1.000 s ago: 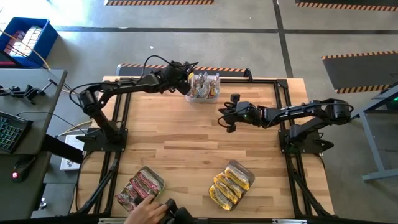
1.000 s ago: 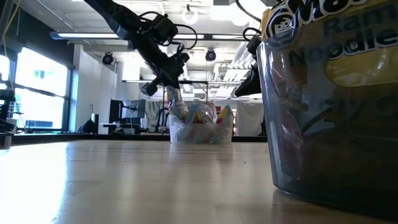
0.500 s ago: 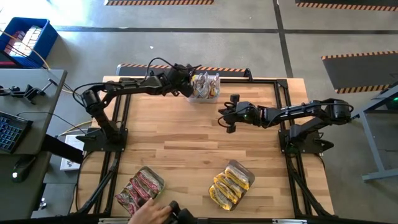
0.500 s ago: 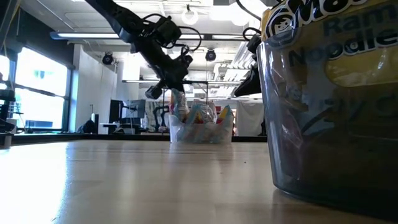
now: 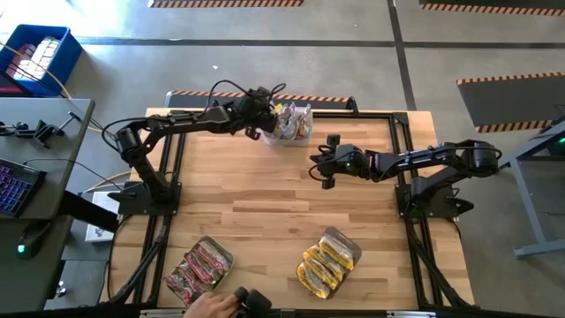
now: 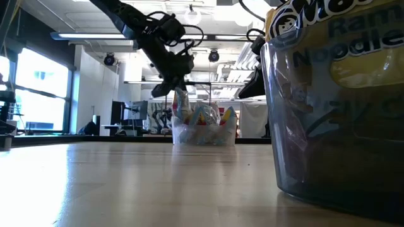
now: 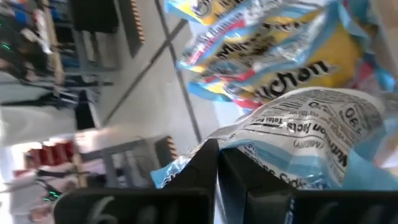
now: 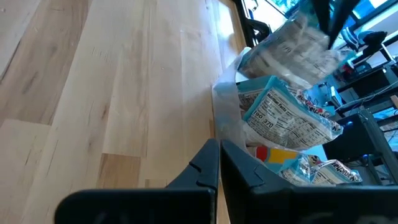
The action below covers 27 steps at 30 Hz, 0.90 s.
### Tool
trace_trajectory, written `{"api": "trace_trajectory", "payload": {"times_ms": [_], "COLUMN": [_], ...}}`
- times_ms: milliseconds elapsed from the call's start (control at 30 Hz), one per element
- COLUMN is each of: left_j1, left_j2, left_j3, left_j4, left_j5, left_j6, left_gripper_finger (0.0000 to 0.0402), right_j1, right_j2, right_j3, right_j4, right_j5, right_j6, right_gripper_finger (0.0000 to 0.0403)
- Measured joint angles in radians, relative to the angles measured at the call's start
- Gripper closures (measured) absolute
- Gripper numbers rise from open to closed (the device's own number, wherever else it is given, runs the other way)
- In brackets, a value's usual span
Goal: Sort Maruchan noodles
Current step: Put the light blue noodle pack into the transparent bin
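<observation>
One noodle packet (image 6: 182,104) upright, long-axis vertical

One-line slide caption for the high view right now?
Left gripper shut on a noodle packet over the far tub; right gripper waits shut mid-table.

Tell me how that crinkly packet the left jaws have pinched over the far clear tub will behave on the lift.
The crinkly silver-blue plastic noodle packet is pinched by one edge, so it will probably dangle and swing. It looks light, so the shut left gripper should carry it. The glossy wrapper may slip. The clear plastic tub seems unlikely to tip.
</observation>
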Motion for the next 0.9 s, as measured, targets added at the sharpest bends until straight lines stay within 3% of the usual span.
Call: {"api": "trace_trajectory", "payload": {"times_ms": [267,400,667,767,900], "left_j1": [0.015,0.013,-0.006,0.008,0.038], "left_j2": [0.008,-0.002,-0.065,-0.09,-0.067], "left_j3": [0.0,0.0,0.0,0.002,0.002], "left_j4": [-0.014,-0.016,-0.012,-0.029,-0.143], "left_j5": [-0.004,-0.022,0.045,0.064,0.11], "left_j6": [-0.101,-0.154,-0.266,-0.384,-0.499], "left_gripper_finger": [0.0397,0.0372,0.0324,0.0327,0.0361], "right_j1": [0.0,0.0,0.0,0.0,0.0], "right_j2": [0.0,0.0,0.0,0.0,0.0], "right_j3": [0.0,0.0,0.0,0.0,0.0], "right_j4": [0.003,0.002,-0.005,-0.005,-0.004], "right_j5": [0.0,0.0,0.001,0.002,0.002], "right_j6": [0.001,0.022,0.022,0.022,0.022], "right_gripper_finger": [0.0403,0.0403,0.0403,0.0403,0.0403]}}
